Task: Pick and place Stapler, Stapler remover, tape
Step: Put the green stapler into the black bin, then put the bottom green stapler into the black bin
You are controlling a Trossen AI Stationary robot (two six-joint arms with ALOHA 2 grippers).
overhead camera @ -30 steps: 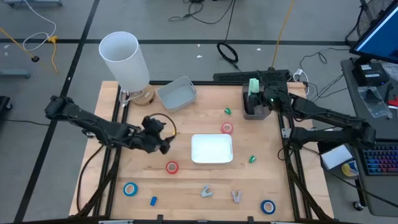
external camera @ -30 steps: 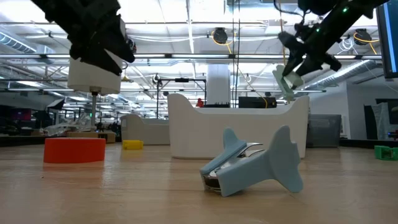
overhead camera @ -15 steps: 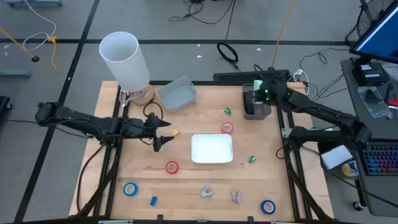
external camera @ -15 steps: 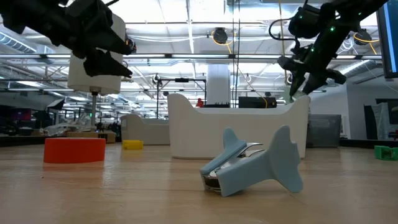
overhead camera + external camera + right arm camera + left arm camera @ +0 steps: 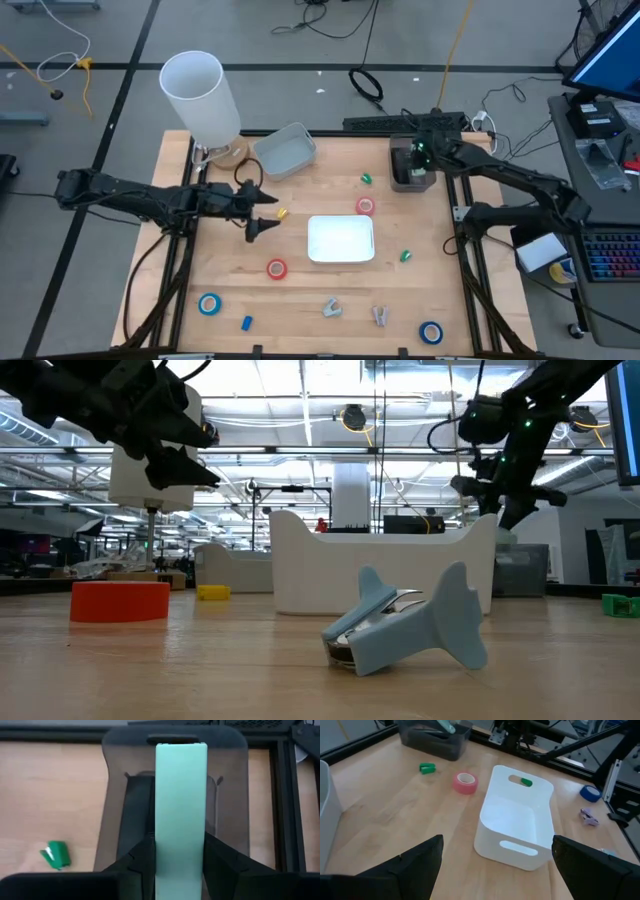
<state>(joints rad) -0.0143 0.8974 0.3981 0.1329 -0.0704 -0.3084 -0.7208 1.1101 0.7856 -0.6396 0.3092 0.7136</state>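
Table (image 5: 300, 300): wooden top, both arms reaching in over it.
White lamp (image 5: 200, 95): tall, upright, at the far corner behind the left gripper.
White bin (image 5: 340, 240): mid-table, straight ahead of the left gripper, handle slots in its end walls.
Grey tray (image 5: 284, 149): far side, beyond the left gripper and beside the lamp.
Dark bin (image 5: 410, 178): right under the right gripper, on the far right of the table.
Stapler (image 5: 180, 810): pale green, long, pinched between the right gripper's fingers and pointing down into the dark bin.
Right gripper (image 5: 418, 158): clamped on the stapler, hanging over the dark bin's opening.
Left gripper (image 5: 262, 212): fingers spread wide, nothing between them, raised above the table facing the white bin.
Stapler remover (image 5: 405, 622): light blue, tipped on its side, on the near edge, well away from both grippers.
Tape (image 5: 365, 206): red roll just past the white bin from the left gripper; another red roll (image 5: 276, 268) lies nearer that gripper.
Blue rolls (image 5: 209, 304): one near-left, another (image 5: 430, 332) near-right.
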